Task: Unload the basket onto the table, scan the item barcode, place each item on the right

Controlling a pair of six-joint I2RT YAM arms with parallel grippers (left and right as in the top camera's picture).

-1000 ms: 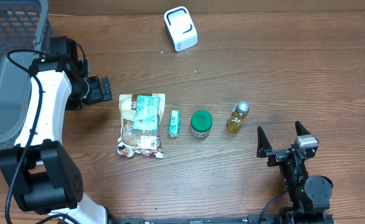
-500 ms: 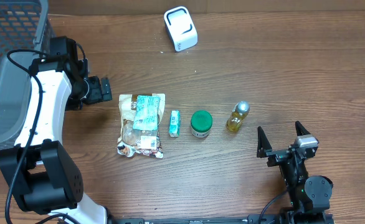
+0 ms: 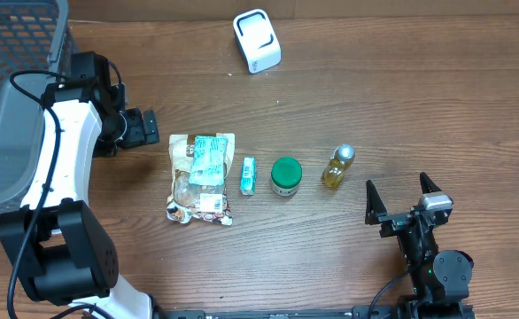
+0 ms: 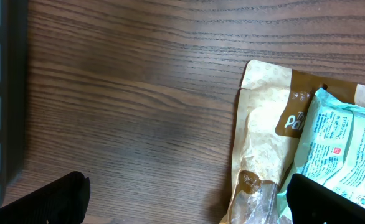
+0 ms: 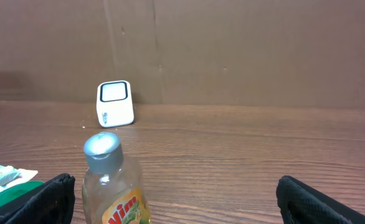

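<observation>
Wooden surface (image 3: pixel 401 106), with a grey mesh basket (image 3: pixel 11 53) at its far left. Snack bag (image 3: pixel 182 186) lies flat left of centre, a teal pack (image 3: pixel 208 161) on top. White scanner (image 3: pixel 257 41) sits at the far edge, well apart from the items. Left pincer (image 3: pixel 153 128): fingers apart, empty, just left of the bag. Right pincer (image 3: pixel 396 186): fingers apart, empty, near the bottle. Green-lidded jar (image 3: pixel 286 175) stands between the bottle (image 3: pixel 337 167) and a small teal packet (image 3: pixel 249 175).

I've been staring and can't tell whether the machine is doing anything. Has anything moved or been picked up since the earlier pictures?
Nothing visibly changed. The left gripper and right gripper sit where they were, both open and empty. The snack bag, green-lidded jar, bottle and white scanner lie exactly as before.
</observation>
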